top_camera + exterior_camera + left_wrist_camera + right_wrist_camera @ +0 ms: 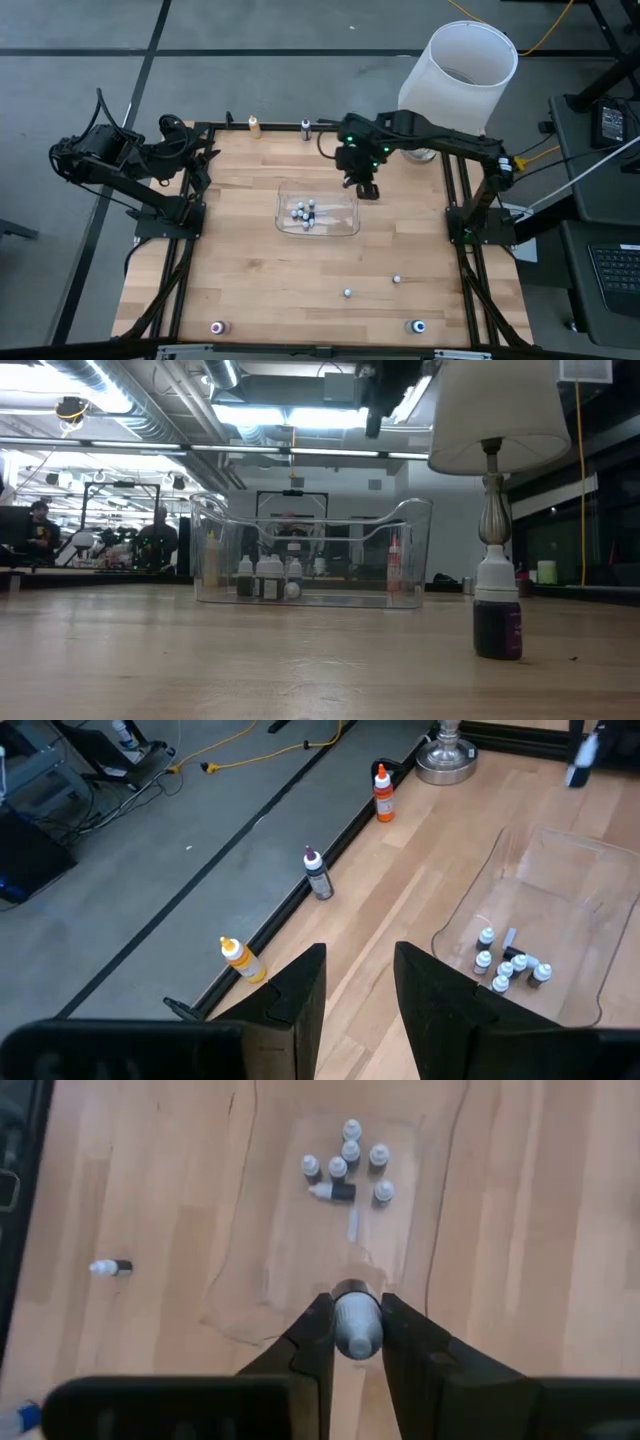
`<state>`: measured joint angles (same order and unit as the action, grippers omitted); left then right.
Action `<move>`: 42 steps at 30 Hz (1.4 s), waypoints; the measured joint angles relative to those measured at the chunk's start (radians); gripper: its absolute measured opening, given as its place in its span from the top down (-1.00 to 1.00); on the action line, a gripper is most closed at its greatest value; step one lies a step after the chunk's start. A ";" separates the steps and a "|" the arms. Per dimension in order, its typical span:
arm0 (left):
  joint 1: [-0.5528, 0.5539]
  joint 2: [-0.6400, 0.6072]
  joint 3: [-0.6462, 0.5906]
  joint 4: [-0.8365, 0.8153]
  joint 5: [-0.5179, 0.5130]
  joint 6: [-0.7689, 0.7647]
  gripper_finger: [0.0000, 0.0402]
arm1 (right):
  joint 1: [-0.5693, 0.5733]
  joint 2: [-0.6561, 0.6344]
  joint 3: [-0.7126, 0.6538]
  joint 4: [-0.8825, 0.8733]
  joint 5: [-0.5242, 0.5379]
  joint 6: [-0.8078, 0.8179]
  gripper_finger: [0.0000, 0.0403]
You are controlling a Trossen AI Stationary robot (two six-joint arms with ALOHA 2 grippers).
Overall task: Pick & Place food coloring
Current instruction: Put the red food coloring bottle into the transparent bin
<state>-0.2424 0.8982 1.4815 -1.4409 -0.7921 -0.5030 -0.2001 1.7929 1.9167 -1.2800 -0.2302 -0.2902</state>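
My right hand (355, 1342) is clenched on a small bottle (356, 1323) above the clear tray (345, 226). Several bottles already lie below; others wait out on the bench (250, 280).

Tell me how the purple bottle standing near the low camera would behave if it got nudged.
The purple bottle stands upright, tall for its narrow base, so a nudge up near its pale cap would probably tip it. Its body looks round, so once down it would likely roll across the smooth wooden table. It seems small and probably light, so even a gentle push may shift it.
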 joint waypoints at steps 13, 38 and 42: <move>0.000 0.000 0.000 0.000 -0.011 -0.008 0.42 | -0.003 0.181 -0.011 0.129 -0.048 -0.108 0.64; 0.000 -0.004 0.000 -0.004 -0.009 -0.010 0.42 | -0.037 0.426 -0.012 0.212 -0.085 -0.149 0.62; 0.000 -0.004 0.000 -0.004 -0.009 -0.010 0.42 | -0.037 0.443 -0.012 0.255 -0.085 -0.138 0.64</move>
<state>-0.2424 0.8941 1.4811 -1.4445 -0.8009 -0.5125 -0.2375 2.2359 1.9045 -1.0251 -0.3156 -0.4278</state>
